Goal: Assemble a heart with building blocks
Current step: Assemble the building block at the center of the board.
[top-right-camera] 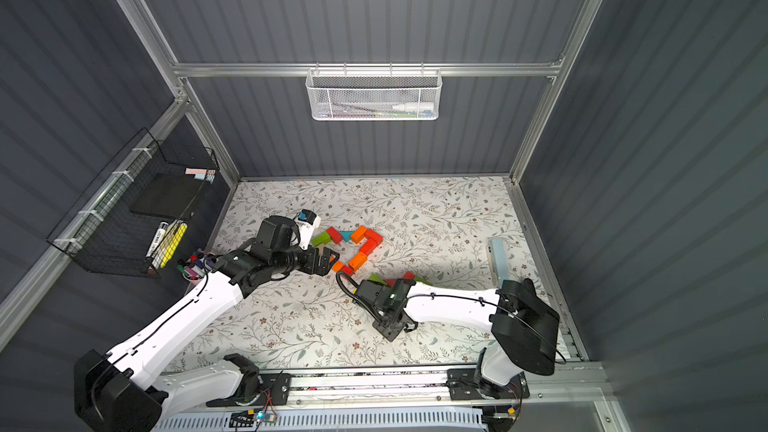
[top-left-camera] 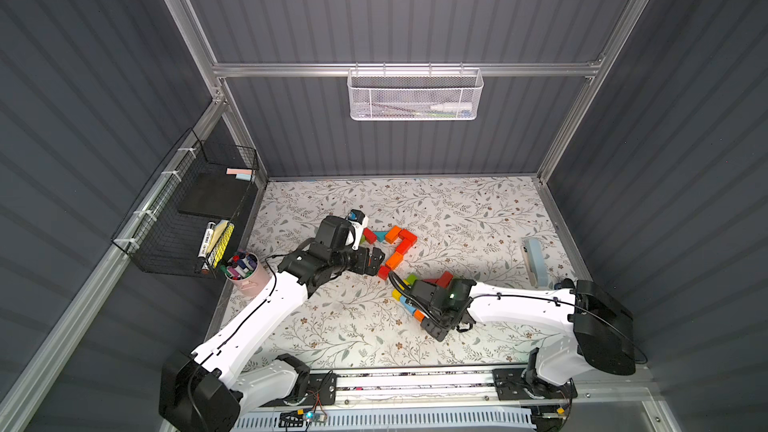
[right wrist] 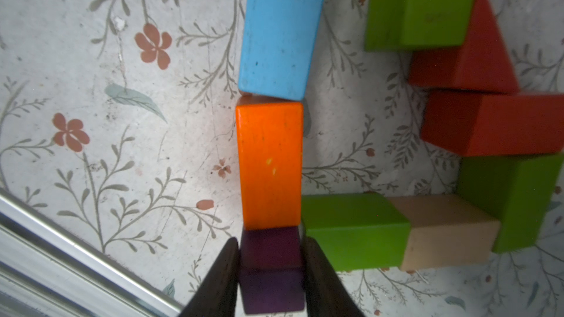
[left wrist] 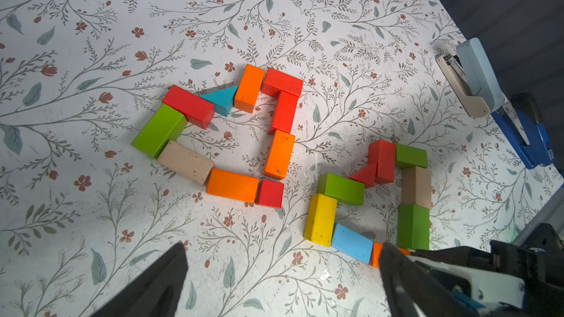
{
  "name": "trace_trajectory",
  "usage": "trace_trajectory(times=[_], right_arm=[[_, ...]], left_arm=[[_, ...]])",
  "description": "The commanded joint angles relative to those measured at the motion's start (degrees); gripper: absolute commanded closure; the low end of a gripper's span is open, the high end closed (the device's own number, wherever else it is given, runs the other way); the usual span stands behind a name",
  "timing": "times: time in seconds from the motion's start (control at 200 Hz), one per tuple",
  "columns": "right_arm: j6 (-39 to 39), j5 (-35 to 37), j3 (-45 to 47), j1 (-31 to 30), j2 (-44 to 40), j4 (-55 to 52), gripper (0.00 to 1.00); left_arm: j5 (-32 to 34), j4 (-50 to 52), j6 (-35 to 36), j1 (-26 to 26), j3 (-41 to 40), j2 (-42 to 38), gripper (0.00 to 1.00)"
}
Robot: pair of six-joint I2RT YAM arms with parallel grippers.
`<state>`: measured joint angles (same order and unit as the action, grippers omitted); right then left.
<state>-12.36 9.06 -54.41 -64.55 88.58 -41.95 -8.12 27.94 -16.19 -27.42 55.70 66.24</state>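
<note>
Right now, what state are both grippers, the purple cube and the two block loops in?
Left gripper: open, empty, above the table.
Right gripper: closed on the purple cube.
Purple cube: between the fingers, butted against the orange brick at its end.
Red-orange loop: closed outline, blocks lying flat.
Green-blue loop: closed outline; purple cube at its outside corner.

My left has a cup point(top-left-camera: 252, 281) of pens point(top-left-camera: 241, 263) and a black rack point(top-left-camera: 165, 238); right, a stapler point(top-left-camera: 533, 260); far, a basket point(top-left-camera: 415, 95).
</note>
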Motion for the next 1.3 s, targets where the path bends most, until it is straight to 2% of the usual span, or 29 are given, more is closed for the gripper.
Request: trace_trajectory(times=[0.0, 0.725, 0.9, 1.111, 1.296], right_arm=[[0.93, 0.87, 0.49, -0.25, 0.28, -0.44, 0.63], [0.27, 1.65, 0.02, -0.48, -0.93, -0.26, 0.61], [-6.05, -3.58, 1.98, -0.44, -6.11, 1.4, 0.67], [-18.85, -6.93, 7.09, -1.36, -11.58, 2.77, 0.75], [-22.93, -10.3, 10.12, -3.36, -13.85, 4.84, 0.82]], left_arm=[[-0.93, -0.06, -0.49, 0.35, 0.27, -1.44, 0.01], [-1.28, -0.14, -0.43, 0.39, 0.24, -1.45, 0.01], [-1.24, -0.17, -0.51, 0.35, 0.28, -1.57, 0.01], [-1.2, -0.24, -0.51, 0.36, 0.26, -1.64, 0.01], [-1.61, -0.35, -0.6, 0.37, 0.39, -1.28, 0.01]])
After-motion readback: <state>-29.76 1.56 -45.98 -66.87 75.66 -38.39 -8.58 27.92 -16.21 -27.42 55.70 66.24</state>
